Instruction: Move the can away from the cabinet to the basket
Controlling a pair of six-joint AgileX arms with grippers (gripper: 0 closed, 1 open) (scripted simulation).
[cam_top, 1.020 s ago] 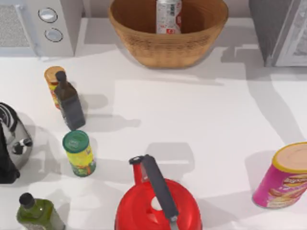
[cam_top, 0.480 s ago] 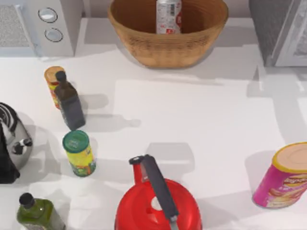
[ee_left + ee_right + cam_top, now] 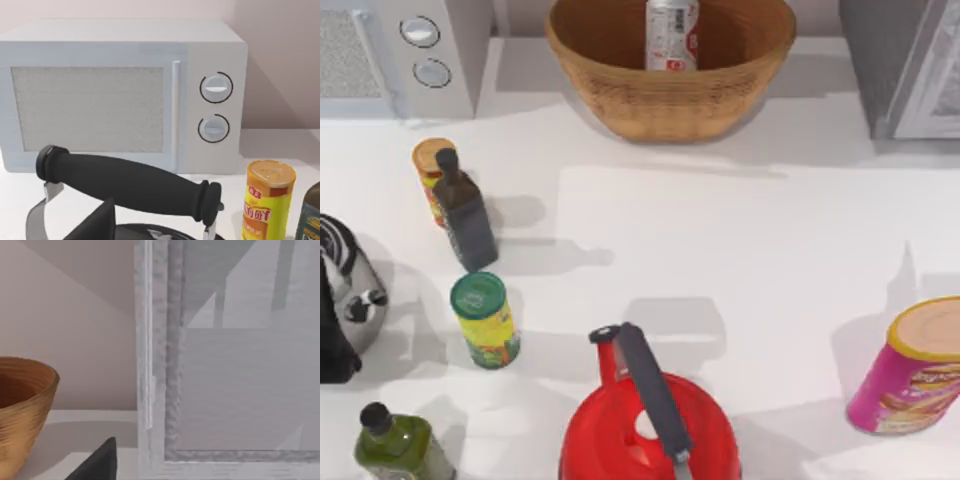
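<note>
- Well, since a second ago nothing on the desk (image 3: pixel 750 240) has shifted. Only the long shadow near the right edge has shrunk to a thin sliver.
- One can (image 3: pixel 672 35) stands upright inside the one basket (image 3: pixel 670 105), at the middle of the far edge and well apart from the one cabinet (image 3: pixel 880 60) in the far right corner.
- Also counted: one pale grey box (image 3: pixel 440 50) (two knobs), two kettles, two bottles, two yellow canisters and one pink tube (image 3: pixel 910 375).
- The left claw (image 3: pixel 100 225) hangs over the silver kettle (image 3: pixel 130 185) at the left edge; I cannot tell whether it is clenched.
- The right claw (image 3: pixel 97 462) sits close before the cabinet door; its state cannot be told either.
- The desk is white, with a pale pinkish wall (image 3: pixel 75 315) behind.
</note>
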